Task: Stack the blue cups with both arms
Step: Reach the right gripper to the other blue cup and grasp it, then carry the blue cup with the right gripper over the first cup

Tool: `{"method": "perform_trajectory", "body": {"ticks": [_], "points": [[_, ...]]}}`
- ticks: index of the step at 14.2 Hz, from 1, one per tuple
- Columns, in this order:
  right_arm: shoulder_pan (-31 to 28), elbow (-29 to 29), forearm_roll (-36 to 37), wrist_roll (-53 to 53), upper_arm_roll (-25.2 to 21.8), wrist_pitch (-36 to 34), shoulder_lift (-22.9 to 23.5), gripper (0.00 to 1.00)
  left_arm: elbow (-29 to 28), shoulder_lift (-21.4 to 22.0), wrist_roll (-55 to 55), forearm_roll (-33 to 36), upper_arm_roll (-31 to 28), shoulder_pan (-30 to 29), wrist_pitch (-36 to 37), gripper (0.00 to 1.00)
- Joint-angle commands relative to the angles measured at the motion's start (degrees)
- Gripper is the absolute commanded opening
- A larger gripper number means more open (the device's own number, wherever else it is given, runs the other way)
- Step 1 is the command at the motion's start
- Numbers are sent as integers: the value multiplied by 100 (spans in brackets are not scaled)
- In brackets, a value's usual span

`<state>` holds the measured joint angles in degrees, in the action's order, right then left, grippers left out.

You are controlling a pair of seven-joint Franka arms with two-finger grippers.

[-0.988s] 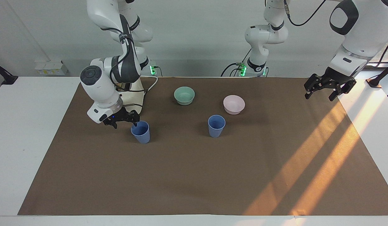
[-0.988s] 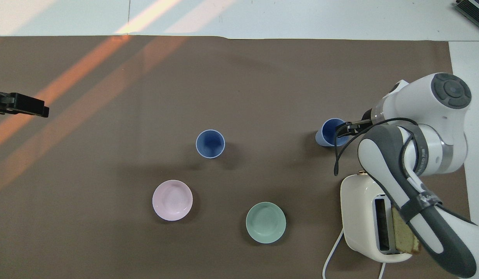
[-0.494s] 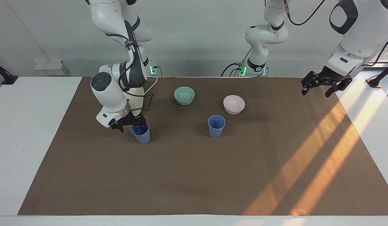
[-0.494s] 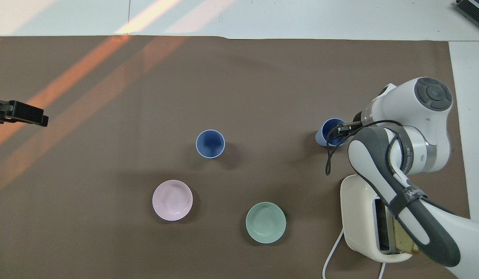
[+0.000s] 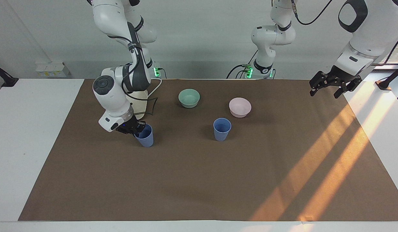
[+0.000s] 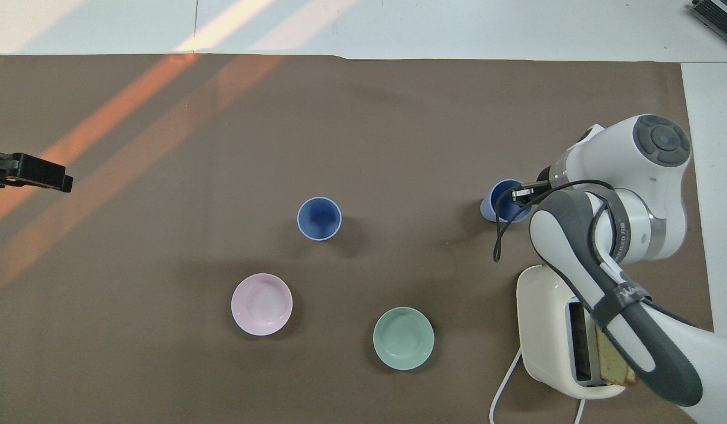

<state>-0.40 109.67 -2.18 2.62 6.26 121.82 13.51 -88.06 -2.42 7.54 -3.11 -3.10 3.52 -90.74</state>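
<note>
One blue cup [image 5: 145, 136] [image 6: 500, 205] stands on the brown mat toward the right arm's end of the table. My right gripper [image 5: 138, 128] [image 6: 521, 194] is shut on its rim, on the side nearer that end of the table, with one finger inside the cup. The other blue cup [image 5: 222, 129] [image 6: 319, 218] stands free and upright near the mat's middle. My left gripper [image 5: 327, 86] [image 6: 29, 171] hangs open and holding nothing over the mat's edge at the left arm's end, where that arm waits.
A mint-green bowl [image 5: 189, 97] [image 6: 403, 338] and a pale pink bowl [image 5: 240, 107] [image 6: 262, 304] sit nearer the robots than the free cup. A white toaster [image 6: 551, 330] holding a bread slice stands under the right arm, its cord trailing.
My right gripper slid onto the cup's rim and shut on it. The left gripper drew toward the robots. The cups and bowls stayed in place.
</note>
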Motion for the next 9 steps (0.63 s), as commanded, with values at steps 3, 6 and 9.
{"method": "perform_trajectory", "body": {"ticks": [3, 6, 9], "points": [[215, -1419, -125, 1001, 33, -1711, -111, 0, -62, 92, -33, -32, 2, -26, 30, 100], [592, -2079, -125, 2053, 235, -2231, -111, 0, -62, 92, -33, -32, 11, -26, 48, 100], [1400, -2791, -81, 3127, 297, -2478, 116, 0, -62, 92, -85, -32, 11, -26, 39, 100]]}}
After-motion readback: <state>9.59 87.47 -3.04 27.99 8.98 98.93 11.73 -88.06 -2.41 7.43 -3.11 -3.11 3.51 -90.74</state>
